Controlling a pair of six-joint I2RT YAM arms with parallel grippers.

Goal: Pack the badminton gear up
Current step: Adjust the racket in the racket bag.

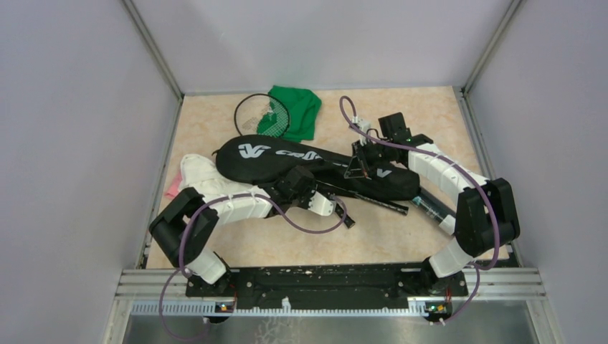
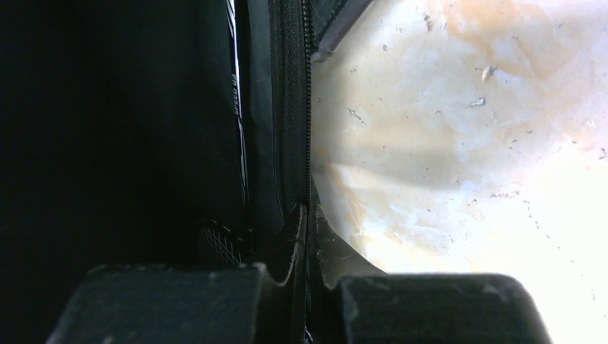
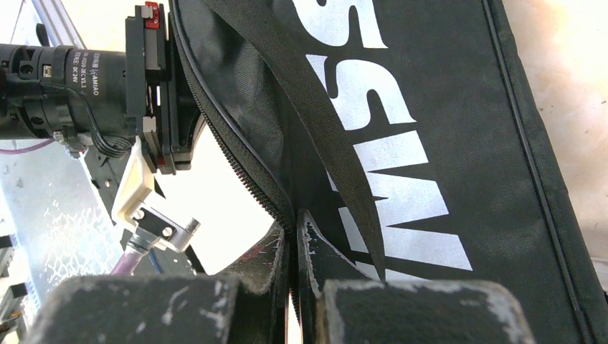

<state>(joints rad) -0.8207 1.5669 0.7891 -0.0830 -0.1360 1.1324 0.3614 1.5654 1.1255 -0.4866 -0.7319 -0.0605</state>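
racket bag [image 1: 323, 163] long axis left-right, head left; left fingers [image 2: 287, 254], right fingers [image 3: 323, 258] clamped on its edge.

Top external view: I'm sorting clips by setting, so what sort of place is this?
Probably a lab robot test cell: plain grey panel walls box in a marble-patterned tabletop, with an aluminium rail along its near edge.
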